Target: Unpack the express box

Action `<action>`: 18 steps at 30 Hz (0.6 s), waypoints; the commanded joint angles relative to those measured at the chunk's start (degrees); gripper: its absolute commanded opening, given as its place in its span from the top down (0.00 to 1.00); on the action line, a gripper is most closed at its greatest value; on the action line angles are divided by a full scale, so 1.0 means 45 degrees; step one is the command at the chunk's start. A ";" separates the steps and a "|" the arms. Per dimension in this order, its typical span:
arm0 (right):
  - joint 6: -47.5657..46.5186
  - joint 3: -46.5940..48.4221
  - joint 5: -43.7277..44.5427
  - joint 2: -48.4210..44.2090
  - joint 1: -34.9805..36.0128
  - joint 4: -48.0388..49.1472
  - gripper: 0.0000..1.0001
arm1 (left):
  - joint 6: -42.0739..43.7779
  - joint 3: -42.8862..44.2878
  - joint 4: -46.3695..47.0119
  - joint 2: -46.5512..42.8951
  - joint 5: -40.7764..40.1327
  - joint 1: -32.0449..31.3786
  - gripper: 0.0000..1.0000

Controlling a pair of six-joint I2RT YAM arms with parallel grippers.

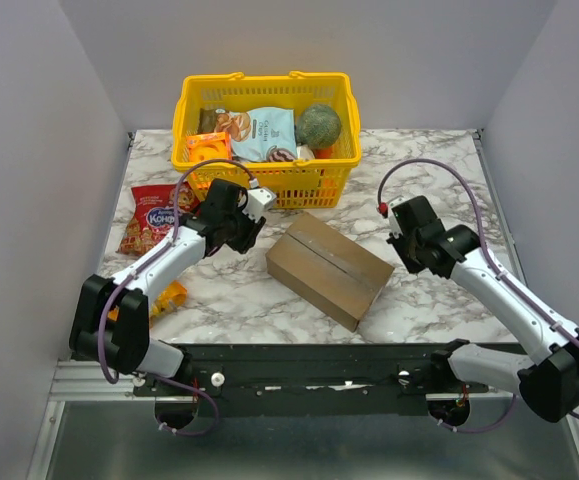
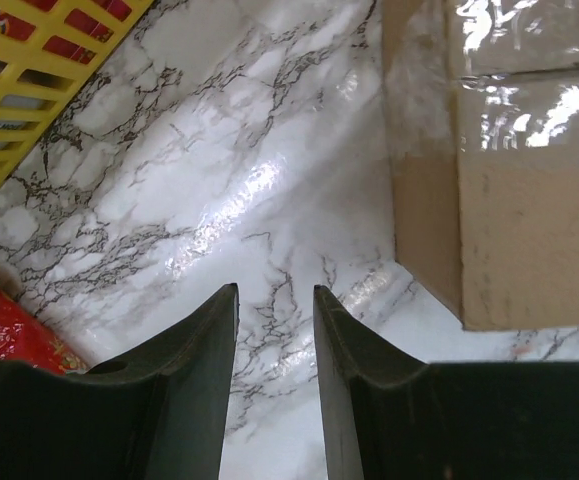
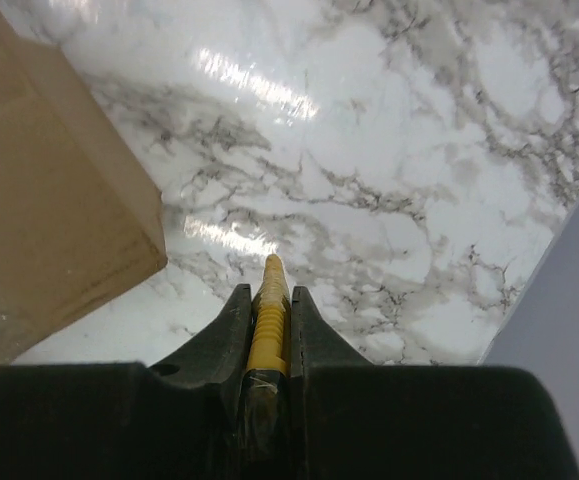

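Observation:
The brown express box [image 1: 329, 268] lies closed at the table's middle, with a taped seam along its top. It also shows in the left wrist view [image 2: 509, 200] and in the right wrist view [image 3: 39, 200]. My left gripper [image 1: 257, 226] is open and empty, a little left of the box, with its fingertips [image 2: 227, 300] over bare marble. My right gripper [image 1: 399, 226] hovers right of the box, clear of it. It is shut on a yellow ribbed tool [image 3: 269, 320] whose tip sticks out past the fingers.
A yellow basket [image 1: 269, 185] full of groceries stands behind the box; its wall shows in the left wrist view [image 2: 29, 80]. A red snack bag [image 1: 151, 215] lies at the left, and an orange packet [image 1: 169, 297] lies by the left arm. Grey walls enclose the table.

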 commanded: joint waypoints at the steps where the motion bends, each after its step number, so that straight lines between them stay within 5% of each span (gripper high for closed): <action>1: -0.0504 -0.0025 -0.1429 -0.0121 0.0016 -0.0511 1.00 | -0.0797 0.0112 0.1121 0.0312 0.0036 -0.0010 0.56; 8: 0.0235 0.1693 -0.3947 0.1187 -0.0003 -0.0336 1.00 | -0.0059 -0.0785 0.0557 -0.0565 0.2476 -0.0010 0.55; 18: 0.1136 0.3783 -0.4519 0.3374 0.0016 0.0075 1.00 | 0.2696 -0.1782 -0.1825 -0.2556 0.3987 -0.0029 0.55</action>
